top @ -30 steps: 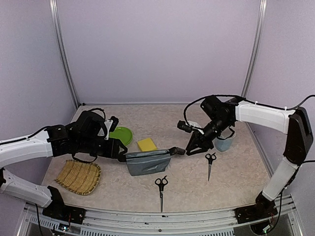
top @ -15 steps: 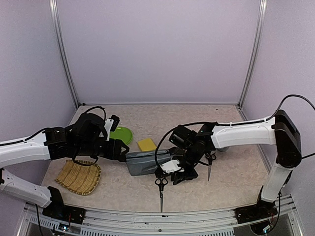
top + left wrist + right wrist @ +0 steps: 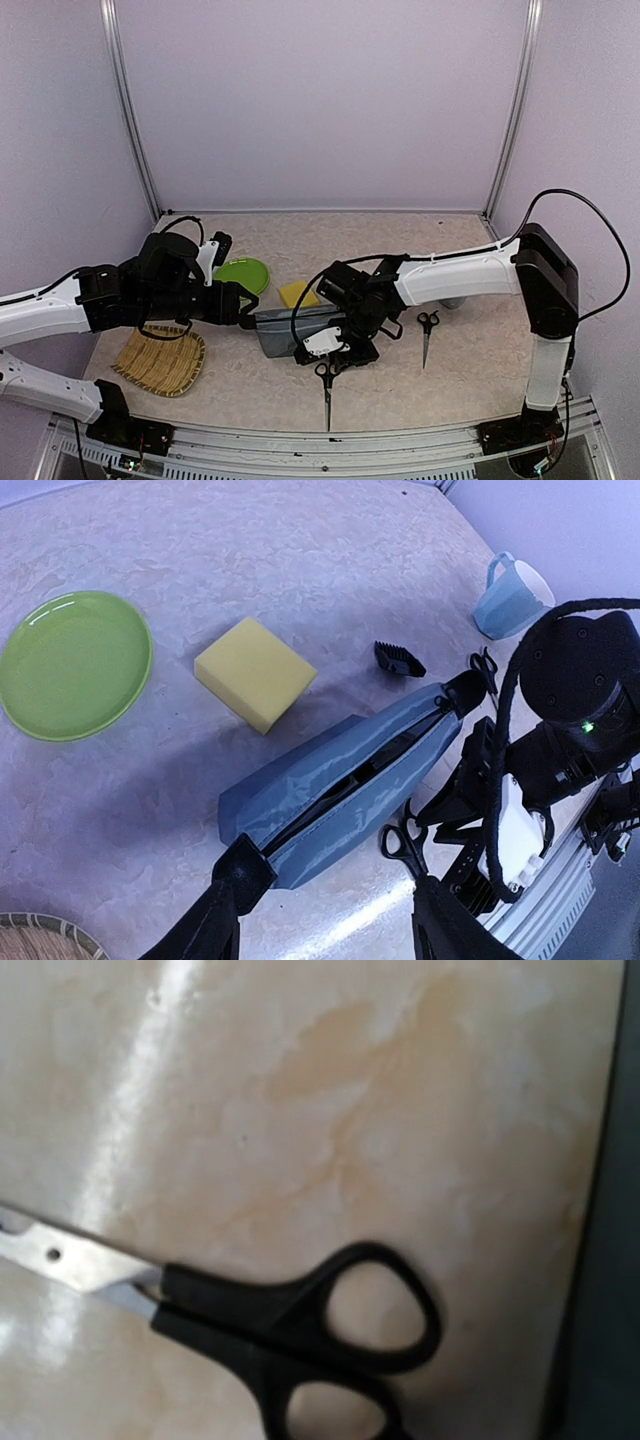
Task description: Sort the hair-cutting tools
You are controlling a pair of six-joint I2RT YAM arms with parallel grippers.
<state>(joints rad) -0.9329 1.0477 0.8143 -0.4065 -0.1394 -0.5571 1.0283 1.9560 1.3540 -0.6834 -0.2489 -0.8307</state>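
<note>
On a pale marbled desk (image 3: 470, 385), two robot arms work at sorting hair-cutting tools. The grey fabric pouch (image 3: 340, 780) lies at the centre with its zip open, apparently the place the tools are meant to go. The left fingers (image 3: 220, 920) are spread wide on either side of the pouch's near end. Both tips hover clear of it, a position that looks ready to steady the pouch, not lift it.

A woven basket (image 3: 160, 360), a green plate (image 3: 245, 273), a blue cup (image 3: 510, 595) and a yellow sponge (image 3: 298, 293) sit around the pouch and play no part in the job.

The right fingers (image 3: 348, 353) hang low over the black handle of one pair of scissors (image 3: 225, 1305), which lies flat on the desk just in front of the pouch. This pair is probably next to be picked up. Those fingers are slightly parted.

A second pair (image 3: 427, 330) lies further right, near the cup. The small black clipper guard (image 3: 399, 659) sits behind the pouch, beside the sponge. The clipper is not in the open. Something dark shows through the zip, but it cannot be identified.
</note>
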